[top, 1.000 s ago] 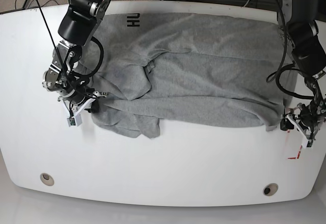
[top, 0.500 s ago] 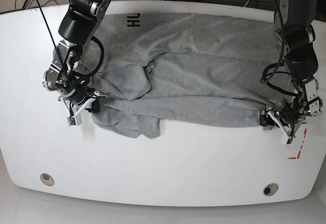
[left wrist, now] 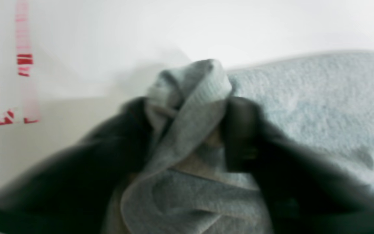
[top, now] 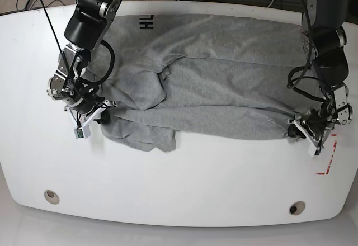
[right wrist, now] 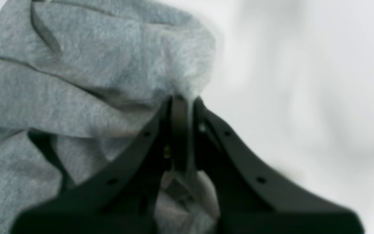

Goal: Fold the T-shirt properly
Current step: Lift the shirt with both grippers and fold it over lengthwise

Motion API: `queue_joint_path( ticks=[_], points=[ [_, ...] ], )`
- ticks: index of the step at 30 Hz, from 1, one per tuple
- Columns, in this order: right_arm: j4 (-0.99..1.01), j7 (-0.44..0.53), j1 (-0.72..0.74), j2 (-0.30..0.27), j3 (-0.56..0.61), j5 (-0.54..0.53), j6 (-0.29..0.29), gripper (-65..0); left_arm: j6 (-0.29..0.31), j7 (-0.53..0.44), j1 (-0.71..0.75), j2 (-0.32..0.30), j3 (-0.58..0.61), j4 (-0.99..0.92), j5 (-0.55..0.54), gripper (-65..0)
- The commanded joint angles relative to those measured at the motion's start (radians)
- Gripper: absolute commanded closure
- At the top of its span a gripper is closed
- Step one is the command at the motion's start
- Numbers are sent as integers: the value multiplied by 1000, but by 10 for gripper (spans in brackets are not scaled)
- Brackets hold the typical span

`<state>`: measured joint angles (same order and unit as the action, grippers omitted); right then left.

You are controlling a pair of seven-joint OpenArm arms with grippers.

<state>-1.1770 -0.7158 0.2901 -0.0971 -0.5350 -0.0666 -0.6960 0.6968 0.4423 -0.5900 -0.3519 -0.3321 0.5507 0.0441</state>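
The grey T-shirt [top: 224, 89] lies spread and wrinkled across the white table [top: 184, 190], with black letters "HU" [top: 146, 21] showing at its far left. On the left of the base view, my right gripper [top: 96, 113] is shut on the shirt's near-left edge. The right wrist view shows its tips [right wrist: 182, 100] pinching a fold of the grey T-shirt [right wrist: 93, 71]. At the shirt's near-right corner my left gripper [top: 296, 129] sits low on the table. In the blurred left wrist view a bunched hem fills the left gripper [left wrist: 187, 123], with both dark fingers [left wrist: 242, 130] against the cloth [left wrist: 320, 104].
Red tape marks [top: 327, 162] lie on the table just right of my left gripper, and show as red marks [left wrist: 24, 61] in the left wrist view. Two round holes [top: 51, 195] [top: 296, 208] sit near the front edge. Cables run behind the table's far edge.
My left gripper has moved from the table's right edge inward onto the shirt's near-right corner, and its jaws have narrowed around the cloth. The right gripper has stayed in place.
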Motion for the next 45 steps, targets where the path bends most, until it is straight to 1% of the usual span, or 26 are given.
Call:
queue_joint_path(
  ticks=[1, 2, 7, 10, 13, 18, 21, 24, 29, 35, 41, 45],
  points=[
    [-19, 22, 22, -10, 2, -17, -2, -13, 1, -33, -31, -17, -2, 16, -13, -44],
    [-19, 22, 22, -10, 2, -17, -2, -13, 1, -30, -31, -17, -2, 16, -11, 0],
    [-22, 22, 22, -10, 2, -16, -2, -13, 1, -26, -31, -20, -2, 27, -13, 0],
    [-24, 22, 25, -10, 3, -16, -2, -13, 1, -24, -26, -20, -6, 65, -13, 0],
    [-25, 17, 27, -10, 3, -17, -2, -13, 1, 6, 3, -20, -8, 142, -19, 0],
    [-63, 14, 27, -13, 3, -14, -2, -13, 1, 86, 66, -20, -14, 334, -20, 0],
    [-103, 9, 24, -11, 3, -12, -2, -13, 1, 120, 101, -19, -45, 444, -20, 0],
    [-146, -31, 24, -10, 3, -12, -2, -13, 1, 154, 140, -16, -74, 530, -19, 0],
    [-214, -84, 28, -10, 3, -19, -2, -13, 1, 184, 167, -14, -94, 612, -19, 0],
    [-304, -141, 27, -10, 3, -20, -2, -13, 1, 221, 170, -14, -98, 655, -19, 0],
    [-409, -232, 14, -10, 3, -20, -2, -13, 1, 267, 193, -14, -177, 702, -19, 0],
    [-479, -276, -15, -10, 3, -20, -2, -13, 1, 312, 213, -14, -203, 744, -19, 0]
  ],
)
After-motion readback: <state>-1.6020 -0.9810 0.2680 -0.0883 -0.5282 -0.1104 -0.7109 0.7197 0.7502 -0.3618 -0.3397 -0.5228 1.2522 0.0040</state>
